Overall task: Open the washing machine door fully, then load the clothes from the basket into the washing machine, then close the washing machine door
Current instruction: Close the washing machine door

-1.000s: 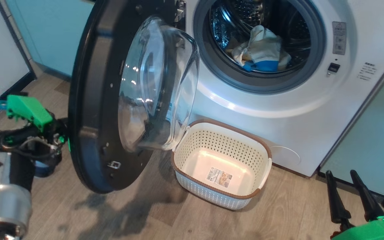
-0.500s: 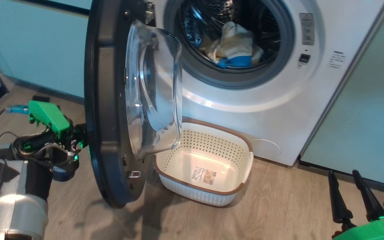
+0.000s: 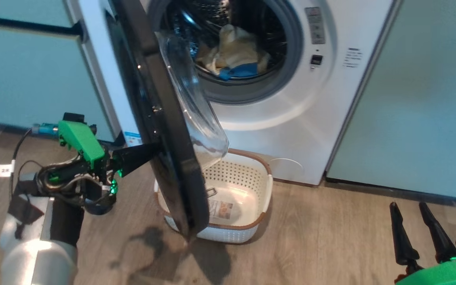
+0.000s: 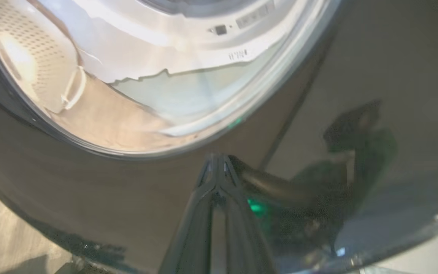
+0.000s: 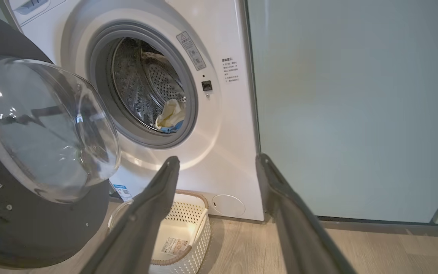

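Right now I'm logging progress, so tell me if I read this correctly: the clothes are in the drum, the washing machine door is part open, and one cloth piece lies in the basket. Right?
Not quite. The basket holds no cloth, just a label on its floor, as the head view shows. The clothes do lie in the drum, and the washing machine door is part open.

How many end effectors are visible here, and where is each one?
2. The left end effector, shut, touches the outer black face of the washing machine door with its tips. The right end effector, open, is at the head view's lower right.
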`<state>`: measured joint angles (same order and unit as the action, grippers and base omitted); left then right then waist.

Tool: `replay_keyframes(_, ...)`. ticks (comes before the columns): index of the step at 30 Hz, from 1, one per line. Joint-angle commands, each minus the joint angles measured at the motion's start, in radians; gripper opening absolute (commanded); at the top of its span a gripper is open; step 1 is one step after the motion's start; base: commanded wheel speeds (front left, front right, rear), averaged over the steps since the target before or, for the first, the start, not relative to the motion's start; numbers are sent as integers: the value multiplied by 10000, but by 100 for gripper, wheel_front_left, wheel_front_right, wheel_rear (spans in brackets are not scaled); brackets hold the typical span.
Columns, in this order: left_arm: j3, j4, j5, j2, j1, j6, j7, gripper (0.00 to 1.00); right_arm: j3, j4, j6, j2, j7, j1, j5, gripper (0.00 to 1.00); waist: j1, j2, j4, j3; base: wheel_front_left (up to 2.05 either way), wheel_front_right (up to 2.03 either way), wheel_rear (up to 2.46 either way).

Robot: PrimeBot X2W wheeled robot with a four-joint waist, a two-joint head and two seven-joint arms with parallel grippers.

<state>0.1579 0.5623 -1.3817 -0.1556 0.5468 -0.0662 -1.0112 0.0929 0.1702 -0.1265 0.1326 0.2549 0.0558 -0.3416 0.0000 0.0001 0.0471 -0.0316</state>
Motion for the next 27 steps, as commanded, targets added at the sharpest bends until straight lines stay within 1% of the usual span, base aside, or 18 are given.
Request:
replay_keyframes(1, 289, -448, -102, -238, 297, -28, 32, 0, 161, -289, -42, 207, 69, -288, 92, 100, 0, -1, -272, 16, 0, 0, 0)
replay_keyframes(7, 460, -538, -112, -103, 145, -179, 437, 0, 254, -293, -42, 299, 69, -297, 97, 100, 0, -1, -1110, 55, 0, 0, 0)
replay_keyframes(19, 933, -477, -265, -88, -65, -499, 1130, 0, 326, -373, -42, 598, 69, -272, 101, 100, 0, -1, -2973, 132, 0, 0, 0)
replay_keyframes(24, 1060, -535, -295, -67, -178, -576, 1398, 0, 283, -431, -42, 709, 69, -265, 97, 100, 0, -1, -3508, 158, 0, 0, 0)
replay_keyframes(27, 1094, -602, -307, -47, -231, -597, 1494, 0, 268, -446, -42, 747, 69, -270, 83, 100, 0, -1, -3622, 158, 0, 0, 0)
